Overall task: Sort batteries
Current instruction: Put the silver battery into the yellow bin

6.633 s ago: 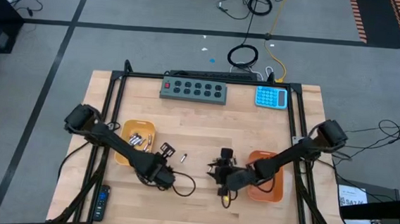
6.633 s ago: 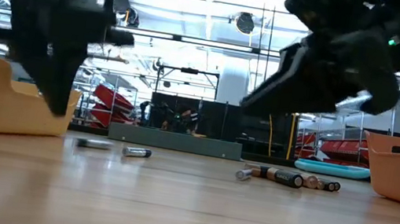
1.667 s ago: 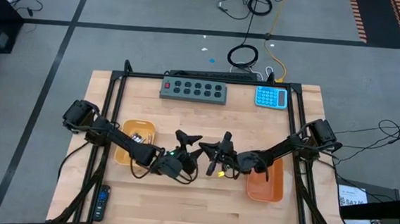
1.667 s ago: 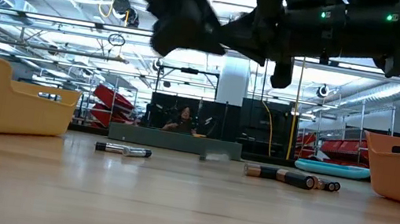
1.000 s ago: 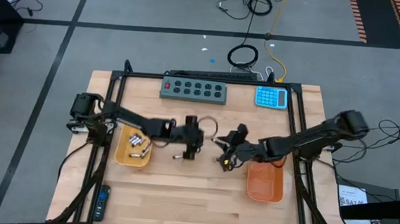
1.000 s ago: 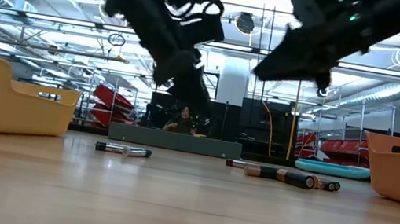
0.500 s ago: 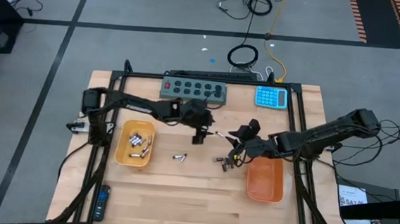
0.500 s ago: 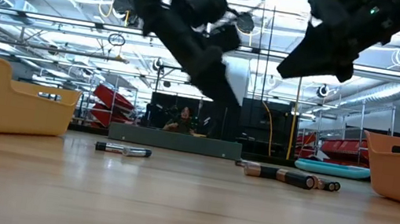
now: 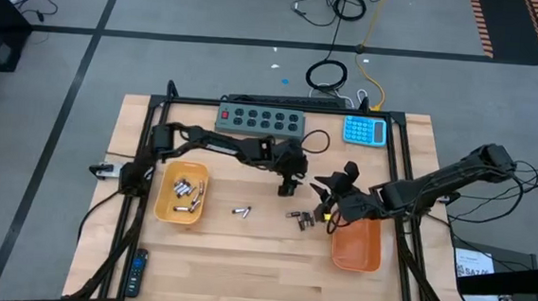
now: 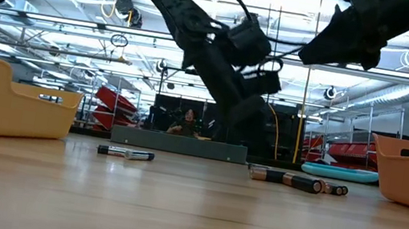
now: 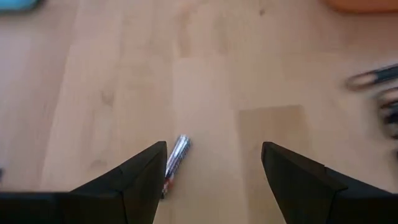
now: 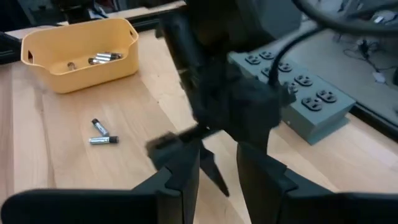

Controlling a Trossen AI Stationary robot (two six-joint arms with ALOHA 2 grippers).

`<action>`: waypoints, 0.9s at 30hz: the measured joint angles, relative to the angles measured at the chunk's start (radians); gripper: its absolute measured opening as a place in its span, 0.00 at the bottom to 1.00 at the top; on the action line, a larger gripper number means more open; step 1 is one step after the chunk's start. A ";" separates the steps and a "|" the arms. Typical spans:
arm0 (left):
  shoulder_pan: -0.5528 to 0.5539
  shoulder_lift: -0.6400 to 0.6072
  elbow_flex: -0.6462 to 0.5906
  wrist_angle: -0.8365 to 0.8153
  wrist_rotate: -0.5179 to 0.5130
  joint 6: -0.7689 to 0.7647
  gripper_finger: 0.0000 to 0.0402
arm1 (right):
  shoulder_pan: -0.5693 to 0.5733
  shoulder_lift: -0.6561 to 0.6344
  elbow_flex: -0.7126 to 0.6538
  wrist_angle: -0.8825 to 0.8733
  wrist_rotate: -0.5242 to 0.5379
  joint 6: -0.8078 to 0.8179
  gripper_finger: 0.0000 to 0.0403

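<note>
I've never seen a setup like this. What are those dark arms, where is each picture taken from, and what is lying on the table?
These are two robot arms at a wooden table, sorting batteries. One picture looks straight down from above, one looks level across the tabletop, and two come from cameras on the arms' wrists. The left gripper hangs open over the table's middle, holding nothing; its fingers frame a loose battery. The right gripper hangs near the orange tray. The yellow tray already holds several batteries; a few more lie loose. At the far edge sit a grey button strip and a blue calculator.
</note>
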State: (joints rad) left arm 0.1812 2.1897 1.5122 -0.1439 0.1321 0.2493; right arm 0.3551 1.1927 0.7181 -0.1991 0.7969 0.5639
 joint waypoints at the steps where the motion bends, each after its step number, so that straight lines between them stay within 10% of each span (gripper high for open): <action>1: 0.003 0.017 0.016 -0.003 -0.010 0.000 0.67 | 0.007 0.000 0.000 -0.001 0.013 0.001 0.25; 9: 0.021 0.090 0.065 0.157 -0.127 0.019 0.67 | 0.054 0.000 0.000 -0.001 0.072 0.018 0.25; 27: 0.037 0.107 0.064 0.073 0.004 -0.007 0.67 | 0.086 0.000 0.000 0.008 0.122 0.058 0.25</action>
State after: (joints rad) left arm 0.2181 2.2971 1.5760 -0.0707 0.1356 0.2420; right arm 0.4416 1.1931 0.7181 -0.1907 0.9190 0.6216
